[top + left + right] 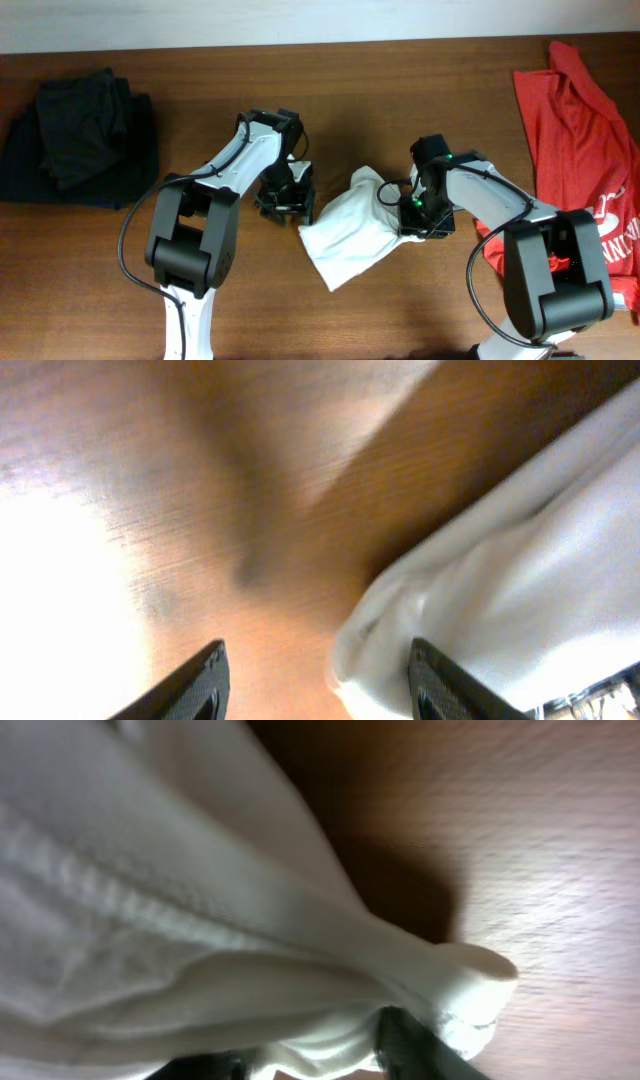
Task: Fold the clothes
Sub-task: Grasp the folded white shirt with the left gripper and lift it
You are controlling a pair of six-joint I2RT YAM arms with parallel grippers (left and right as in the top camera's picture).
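Crumpled white cotton T-shirt [200, 900] filling my right wrist view, lying mid-way across the brown wooden table [330, 80], red lettered T-shirt [575, 130] sprawling far right, my right gripper [310, 1057] parted around white folds, my left gripper [315, 685] hanging parted just beside it.

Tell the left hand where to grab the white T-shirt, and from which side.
Grip the white T-shirt at its rolled edge nearest the left hand, coming low from the shirt's left. That edge lies thick between the open fingers; the right hand is open at the opposite end.
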